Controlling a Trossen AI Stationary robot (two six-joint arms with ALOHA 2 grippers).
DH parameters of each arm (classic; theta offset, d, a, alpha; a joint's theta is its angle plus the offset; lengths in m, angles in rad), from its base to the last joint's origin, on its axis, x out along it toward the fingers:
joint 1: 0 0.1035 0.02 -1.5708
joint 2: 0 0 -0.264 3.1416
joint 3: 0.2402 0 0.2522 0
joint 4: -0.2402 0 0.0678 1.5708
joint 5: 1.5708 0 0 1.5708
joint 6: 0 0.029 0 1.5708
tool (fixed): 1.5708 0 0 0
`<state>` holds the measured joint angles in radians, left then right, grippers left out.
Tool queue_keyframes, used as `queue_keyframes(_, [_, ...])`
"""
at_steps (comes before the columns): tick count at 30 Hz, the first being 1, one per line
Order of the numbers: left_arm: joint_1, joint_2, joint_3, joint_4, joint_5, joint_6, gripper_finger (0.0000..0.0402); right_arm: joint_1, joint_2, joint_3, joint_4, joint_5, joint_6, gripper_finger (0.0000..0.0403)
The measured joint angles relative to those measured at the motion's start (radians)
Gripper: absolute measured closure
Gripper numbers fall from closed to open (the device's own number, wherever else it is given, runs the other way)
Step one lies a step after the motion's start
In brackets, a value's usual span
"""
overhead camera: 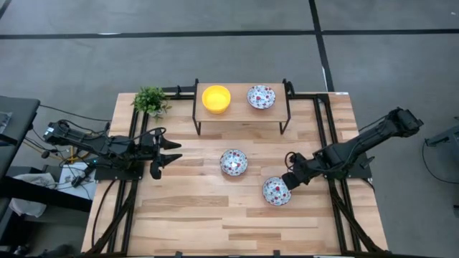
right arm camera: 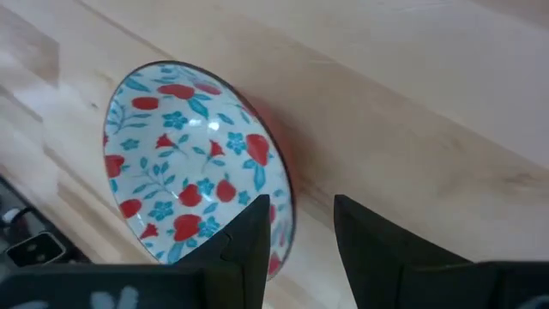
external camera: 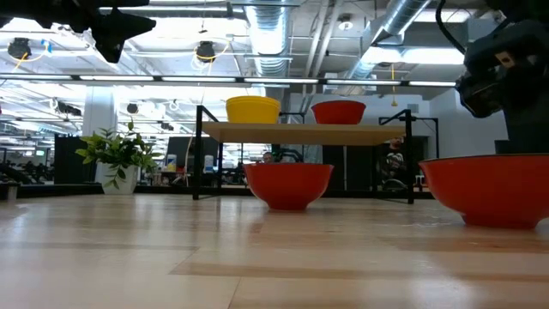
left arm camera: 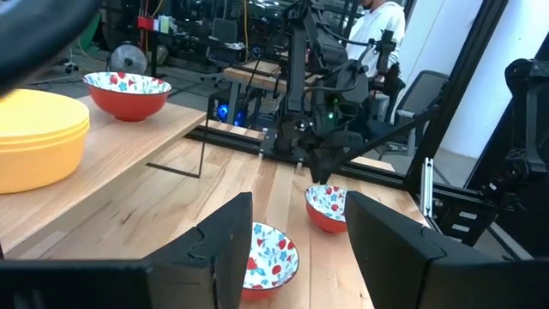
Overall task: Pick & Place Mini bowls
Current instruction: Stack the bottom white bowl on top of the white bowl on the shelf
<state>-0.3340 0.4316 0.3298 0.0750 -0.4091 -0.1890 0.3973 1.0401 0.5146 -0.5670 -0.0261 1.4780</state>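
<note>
From the high view, you have four mini bowls in sight: a yellow bowl (overhead camera: 216,99) and a floral bowl (overhead camera: 261,97) on the small shelf rack (overhead camera: 242,116) at the far side of the wooden table (overhead camera: 186,215), a third floral bowl (overhead camera: 234,163) alone on the table just in front of the rack, and a fourth floral bowl (overhead camera: 276,191) nearer the front, with your right gripper (overhead camera: 290,178) right at its rim; that arm reaches in low from the right edge, stretched diagonally across the boards, while the left gripper (overhead camera: 168,155) waits spread apart and empty by the left edge, near the small green plant (overhead camera: 150,100). In the low view the floral bowls show red undersides; the nearest one (external camera: 491,189) sits flat on the table under the dark bulk of the right arm. The left wrist view shows its own fingers (left arm camera: 225,249) parted with nothing between them, the middle bowl (left arm camera: 268,260) just ahead. In the right wrist view the fingers (right arm camera: 246,233) are parted and straddle the rim of the floral bowl (right arm camera: 193,163), one over the inside, one outside, not yet closed. Judge these as glazed ware: stiff, light, slick and liable to chip, so pinch the rim wall squarely, close gently, and lift without tilting, or the bowl may slip or tip out
</note>
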Motion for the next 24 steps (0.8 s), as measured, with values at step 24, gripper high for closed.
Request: queue_keyframes(24, [0.000, 0.000, 0.000, 0.007, 0.000, 0.000, 0.0215, 0.000, 0.000, -0.054, 0.076, -0.001, 0.016, 0.0308])
